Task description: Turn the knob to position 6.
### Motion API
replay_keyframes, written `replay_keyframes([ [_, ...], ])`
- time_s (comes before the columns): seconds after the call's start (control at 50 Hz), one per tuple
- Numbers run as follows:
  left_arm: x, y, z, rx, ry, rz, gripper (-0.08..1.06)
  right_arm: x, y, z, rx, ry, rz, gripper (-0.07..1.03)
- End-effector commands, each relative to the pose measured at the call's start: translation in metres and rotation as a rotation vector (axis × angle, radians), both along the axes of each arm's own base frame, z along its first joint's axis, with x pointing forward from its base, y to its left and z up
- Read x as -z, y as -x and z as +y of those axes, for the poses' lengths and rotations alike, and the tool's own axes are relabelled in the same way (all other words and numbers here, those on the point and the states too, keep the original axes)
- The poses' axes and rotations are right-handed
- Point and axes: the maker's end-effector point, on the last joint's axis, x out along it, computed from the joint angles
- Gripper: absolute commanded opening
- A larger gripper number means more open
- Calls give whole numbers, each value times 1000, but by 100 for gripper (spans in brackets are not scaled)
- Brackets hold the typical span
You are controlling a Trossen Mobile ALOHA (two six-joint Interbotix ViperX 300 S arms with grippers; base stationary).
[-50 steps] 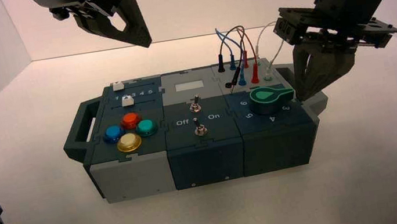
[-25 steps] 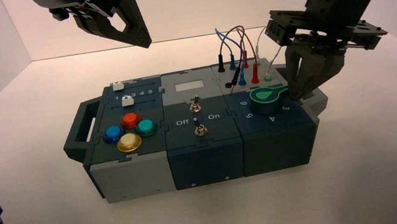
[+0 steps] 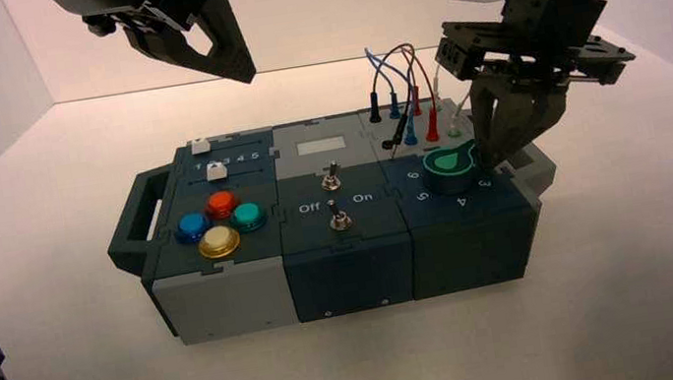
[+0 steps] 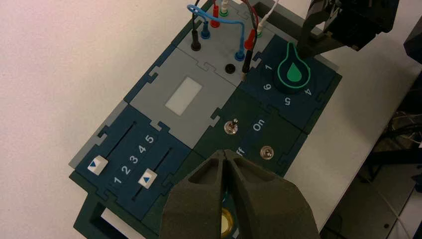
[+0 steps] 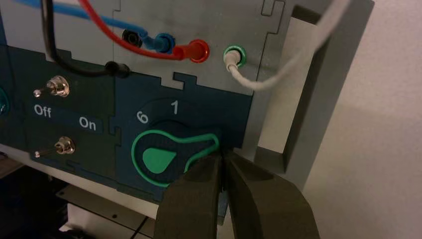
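The dark green knob (image 3: 449, 166) sits on the dark blue panel at the box's right end. In the right wrist view the knob (image 5: 164, 158) has its pointer arm (image 5: 208, 142) turned away from the white digit 6 (image 5: 142, 117), past the 1 (image 5: 174, 106). My right gripper (image 5: 222, 155) is shut and empty, its tips right against the end of the pointer arm. In the high view it (image 3: 495, 160) stands just right of the knob. My left gripper (image 3: 241, 69) hangs shut, high above the box's back left. The left wrist view shows knob (image 4: 293, 74) and 6 (image 4: 267, 87).
Red, blue, black and white wires (image 3: 400, 72) plug into sockets just behind the knob. Two metal toggle switches (image 3: 334, 175) stand by the Off/On lettering in the middle. Coloured push buttons (image 3: 218, 222) and two sliders (image 4: 119, 172) occupy the left end. The box's handle (image 3: 533, 167) lies beside the right gripper.
My right gripper has moved left, from beside the box's right end up to the knob's pointer arm. The pointer has swung a little toward the back. The left arm has not moved.
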Motion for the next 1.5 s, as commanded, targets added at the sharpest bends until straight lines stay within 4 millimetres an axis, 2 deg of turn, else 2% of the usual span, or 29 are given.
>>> replay_keyframes([
  [0.02, -14, -6, -7, 6, 28, -28, -3, -5, -11, 7, -5, -13, -27, -2],
  [0.68, -14, -5, -7, 6, 28, -29, -3, -9, -35, 20, -9, -23, -51, -2],
  [0.94, -14, -5, -7, 6, 26, -28, -3, -8, -36, 30, -34, -22, -44, -2],
  [1.06, -14, -5, -7, 8, 24, -27, -3, -8, -37, 42, -61, -24, -33, -2],
  [1.5, -13, -5, -6, 10, 19, -26, -3, -14, -39, 53, -78, -36, -30, -2],
])
